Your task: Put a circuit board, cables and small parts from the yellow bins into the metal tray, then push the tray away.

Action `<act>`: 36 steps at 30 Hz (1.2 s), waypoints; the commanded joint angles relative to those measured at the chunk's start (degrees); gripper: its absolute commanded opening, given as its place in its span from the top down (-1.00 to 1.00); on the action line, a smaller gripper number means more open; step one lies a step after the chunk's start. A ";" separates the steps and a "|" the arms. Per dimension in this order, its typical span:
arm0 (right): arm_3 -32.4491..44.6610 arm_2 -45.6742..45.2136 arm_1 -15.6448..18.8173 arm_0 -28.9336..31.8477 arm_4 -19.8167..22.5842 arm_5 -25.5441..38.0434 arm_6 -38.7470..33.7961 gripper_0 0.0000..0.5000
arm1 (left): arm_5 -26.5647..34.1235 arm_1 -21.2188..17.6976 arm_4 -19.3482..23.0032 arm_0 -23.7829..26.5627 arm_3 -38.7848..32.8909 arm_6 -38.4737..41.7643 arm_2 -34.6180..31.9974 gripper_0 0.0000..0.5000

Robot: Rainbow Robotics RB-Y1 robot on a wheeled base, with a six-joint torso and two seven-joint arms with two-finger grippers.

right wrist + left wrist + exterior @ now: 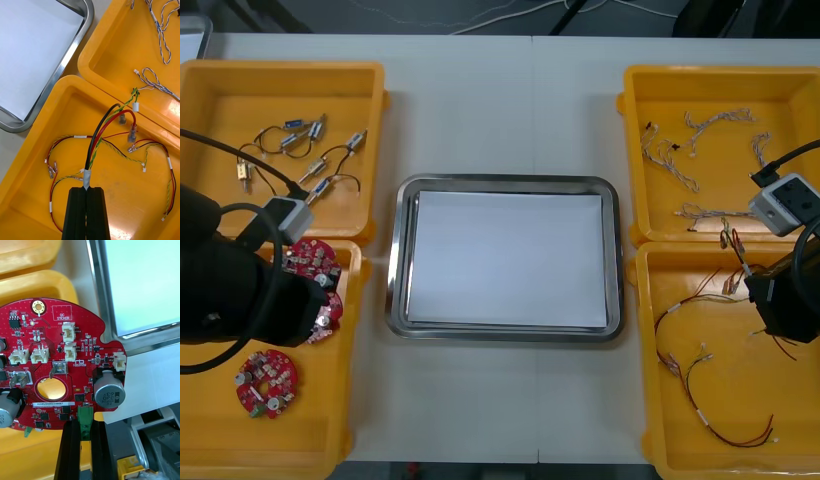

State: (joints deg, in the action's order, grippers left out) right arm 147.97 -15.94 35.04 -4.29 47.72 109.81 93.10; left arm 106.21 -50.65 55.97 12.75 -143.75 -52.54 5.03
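Red circuit board [63,363]: clamped at its edge by the left gripper [85,425], held over the inner rim of the near left yellow bin [330,420].
Black and red cable [99,135]: pinched at its taped end by the right gripper [87,191], above the near right yellow bin [123,195].
Metal tray [505,183]: white inside, set at the middle of the table [480,100].

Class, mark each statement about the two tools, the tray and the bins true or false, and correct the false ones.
1. The left tool grips a round red circuit board by its edge. True.
2. The right tool stands open over the metal tray. False: it is shut on a cable over the near right bin.
3. A cable lies in the tray. False: nothing lies on its white inside.
4. The far right bin holds blue and white cables. True.
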 commanded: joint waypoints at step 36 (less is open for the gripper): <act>0.31 0.91 1.87 0.86 -1.14 0.19 -1.26 1.00 | 2.77 16.81 -18.61 19.94 12.53 16.41 26.61 1.00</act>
State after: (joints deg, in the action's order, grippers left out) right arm 147.94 -15.91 35.06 -4.22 46.96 109.82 93.06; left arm 108.04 -36.31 38.85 29.99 -132.12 -32.58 29.34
